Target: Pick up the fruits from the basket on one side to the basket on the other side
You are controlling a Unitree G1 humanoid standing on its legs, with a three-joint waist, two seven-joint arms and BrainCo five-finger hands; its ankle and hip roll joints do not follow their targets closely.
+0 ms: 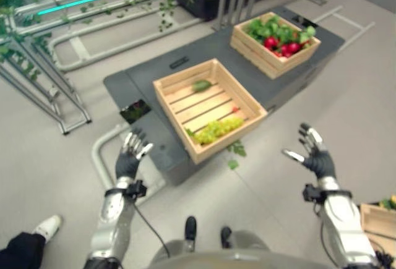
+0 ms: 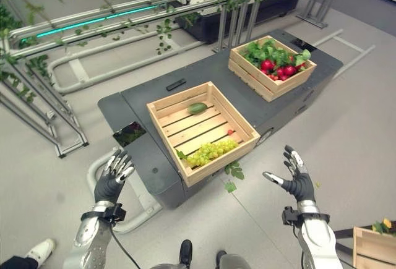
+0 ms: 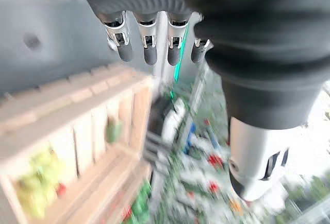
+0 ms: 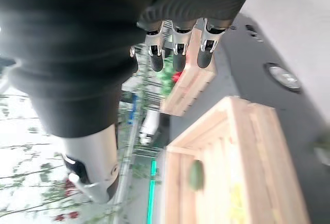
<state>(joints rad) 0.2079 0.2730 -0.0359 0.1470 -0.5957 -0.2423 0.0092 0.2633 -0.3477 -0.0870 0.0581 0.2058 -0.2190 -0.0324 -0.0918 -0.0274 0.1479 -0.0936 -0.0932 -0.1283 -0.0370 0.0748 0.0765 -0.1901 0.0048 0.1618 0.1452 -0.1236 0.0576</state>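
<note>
**A:** What was nearest the camera?

**B:** The left robot hand point(image 2: 111, 179) and the right robot hand point(image 2: 296, 179), both raised in the air short of the bench point(image 2: 148, 157). Each had its fingers spread and fairly straight, with the thumb held apart, and neither had hold of anything. A person's white shoe point(image 1: 46, 226) showed on the floor point(image 2: 260, 219) by the left arm.

**B:** The left one hung off the bench's near left corner, the right one over open floor to the right of the near crate.

**A:** And next out?

**B:** On the dark bench sat the near crate point(image 2: 162, 134), a pale wooden one with a slatted bottom. A bunch of green grapes point(image 2: 209, 151) lay at its near edge, a small red fruit point(image 2: 230, 132) just beyond them, and a green fruit point(image 2: 197, 108) lay toward its far side.

**A:** Farther still?

**B:** The far crate point(image 2: 247, 74) stood on the same bench, well apart from the first, filled with red fruits point(image 2: 279, 70) among leafy greens point(image 2: 260, 51). Behind the bench ran metal rails point(image 2: 124, 9) draped with vines.
</note>
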